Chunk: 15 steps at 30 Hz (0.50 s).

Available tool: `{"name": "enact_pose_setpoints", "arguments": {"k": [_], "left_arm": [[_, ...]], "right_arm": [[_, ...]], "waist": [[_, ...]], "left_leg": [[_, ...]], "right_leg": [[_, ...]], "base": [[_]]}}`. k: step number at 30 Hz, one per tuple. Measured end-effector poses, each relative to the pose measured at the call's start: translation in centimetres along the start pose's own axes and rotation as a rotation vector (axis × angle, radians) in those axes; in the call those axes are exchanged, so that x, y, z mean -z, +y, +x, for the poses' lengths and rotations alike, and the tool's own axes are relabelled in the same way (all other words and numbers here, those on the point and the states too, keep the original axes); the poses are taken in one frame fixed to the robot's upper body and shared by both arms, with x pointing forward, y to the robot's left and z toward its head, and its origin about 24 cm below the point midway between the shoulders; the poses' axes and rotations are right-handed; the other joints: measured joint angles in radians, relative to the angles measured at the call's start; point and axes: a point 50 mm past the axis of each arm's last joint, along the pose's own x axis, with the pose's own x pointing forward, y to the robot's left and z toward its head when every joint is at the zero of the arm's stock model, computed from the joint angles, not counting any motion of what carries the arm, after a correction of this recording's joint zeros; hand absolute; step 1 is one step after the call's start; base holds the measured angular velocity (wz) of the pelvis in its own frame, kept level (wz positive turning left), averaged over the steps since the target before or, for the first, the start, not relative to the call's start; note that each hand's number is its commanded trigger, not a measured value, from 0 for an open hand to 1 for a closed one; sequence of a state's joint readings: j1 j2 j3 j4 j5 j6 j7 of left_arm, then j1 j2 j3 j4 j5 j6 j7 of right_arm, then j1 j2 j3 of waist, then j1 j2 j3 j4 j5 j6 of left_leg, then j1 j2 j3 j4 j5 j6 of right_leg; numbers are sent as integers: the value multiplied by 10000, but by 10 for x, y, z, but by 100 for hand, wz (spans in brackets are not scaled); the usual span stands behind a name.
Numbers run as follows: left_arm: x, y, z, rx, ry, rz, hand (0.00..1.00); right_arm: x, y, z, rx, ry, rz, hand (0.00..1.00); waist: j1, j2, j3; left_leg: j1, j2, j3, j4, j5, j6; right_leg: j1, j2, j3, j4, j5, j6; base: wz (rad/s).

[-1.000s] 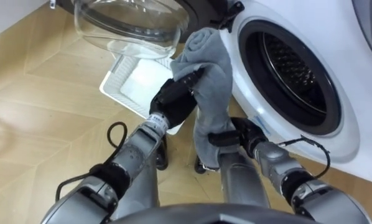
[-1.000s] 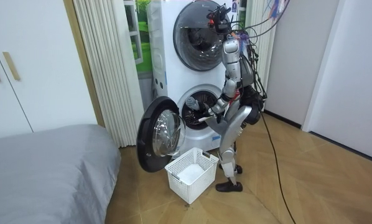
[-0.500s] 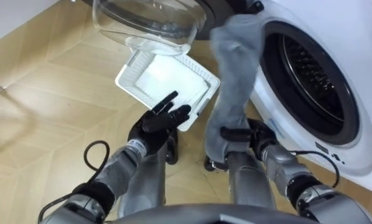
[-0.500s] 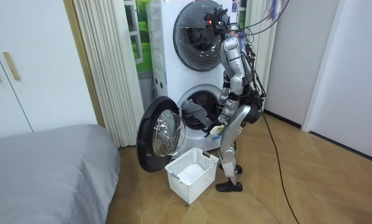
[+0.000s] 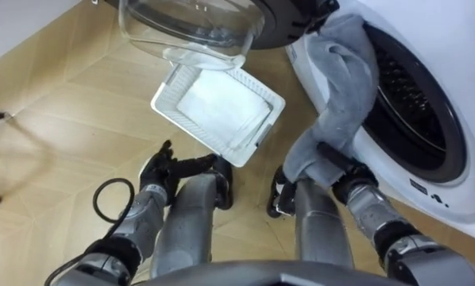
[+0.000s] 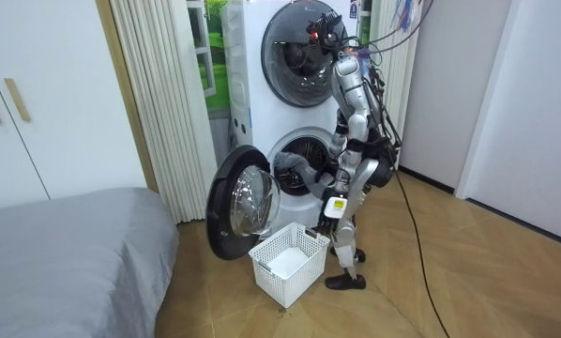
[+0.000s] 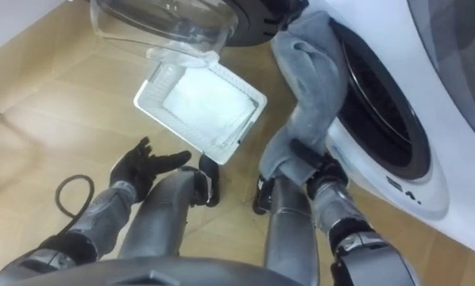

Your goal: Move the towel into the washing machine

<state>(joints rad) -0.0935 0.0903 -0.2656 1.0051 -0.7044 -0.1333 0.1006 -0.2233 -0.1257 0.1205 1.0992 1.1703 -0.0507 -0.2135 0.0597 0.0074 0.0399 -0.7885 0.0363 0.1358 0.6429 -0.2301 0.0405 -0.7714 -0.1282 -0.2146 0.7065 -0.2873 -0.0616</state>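
grey towel [image 5: 345, 79], white basket [image 5: 222, 103] (white washer [image 5: 452, 28] too)

A herringbone wood floor [image 6: 449, 282] met white walls [image 6: 534, 103]; a pleated cream curtain [image 6: 159, 103] hung beside white cupboard doors [image 6: 37, 113], with a grey bed [image 6: 65, 253] in front.

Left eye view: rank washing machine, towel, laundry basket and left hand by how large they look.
1. washing machine, though cut by the frame.
2-3. towel and laundry basket look about alike; the basket lies farther off, so no ranking.
4. left hand.

towel [image 5: 345, 83] at drum [image 5: 416, 95], L robot hand [image 5: 160, 168] lowered
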Motion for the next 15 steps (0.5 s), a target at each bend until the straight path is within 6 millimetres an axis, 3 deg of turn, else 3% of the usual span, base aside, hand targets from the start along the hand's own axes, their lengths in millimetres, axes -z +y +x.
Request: {"name": "enact_pose_setpoints", "arguments": {"k": [4, 10, 15], "left_arm": [[6, 10, -1, -1077, 226, -87, 0], [5, 14, -2, -1918, 188, -124, 0], [3, 16, -4, -2166, -41, -202, 0]], "right_arm": [[-13, 5, 1, 607, -22, 1923, 100], [-28, 16, 0, 1318, 55, 3511, 100], [-55, 19, -4, 1622, -256, 4613, 100]], "waist": [[-77, -112, 3], [-305, -524, -9], [-455, -592, -4]], "left_leg": [[-37, -161, -5, 99, 74, 127], [-167, -313, -2, 127, 123, 297], [-355, -345, 140, 129, 194, 446]], "right_leg": [[-21, -205, -75, 172, -48, 78], [-171, -402, -62, 394, -51, 214], [-361, -432, 23, 408, 30, 352]], "base": [[13], [8], [1]]}}
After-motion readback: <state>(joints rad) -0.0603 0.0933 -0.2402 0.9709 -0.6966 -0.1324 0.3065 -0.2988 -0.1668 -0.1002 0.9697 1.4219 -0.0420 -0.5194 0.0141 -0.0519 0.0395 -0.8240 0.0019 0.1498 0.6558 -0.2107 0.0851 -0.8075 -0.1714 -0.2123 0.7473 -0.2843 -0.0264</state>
